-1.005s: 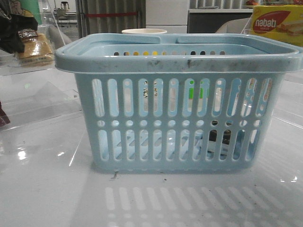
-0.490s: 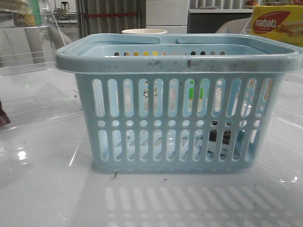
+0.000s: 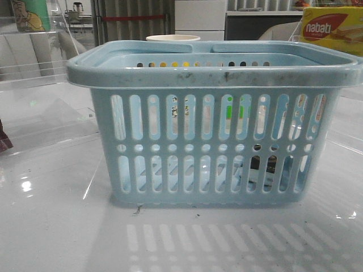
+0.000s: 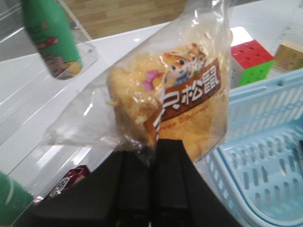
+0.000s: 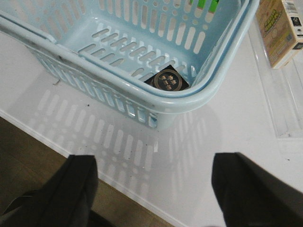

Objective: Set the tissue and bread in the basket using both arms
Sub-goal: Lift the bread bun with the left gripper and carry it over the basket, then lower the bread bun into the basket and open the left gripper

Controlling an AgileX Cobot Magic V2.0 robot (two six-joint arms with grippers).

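The tissue already lies inside the basket. The left gripper pinches the wrapped bread beside the basket's rim, not yet dropped in. The right gripper hangs wide and empty.

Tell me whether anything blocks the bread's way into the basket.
Nothing visible does. The left tool is shut on the bread, held beside the basket, whose top is open. Inside, the right wrist view shows only the tissue in one corner, the rest of the floor bare.
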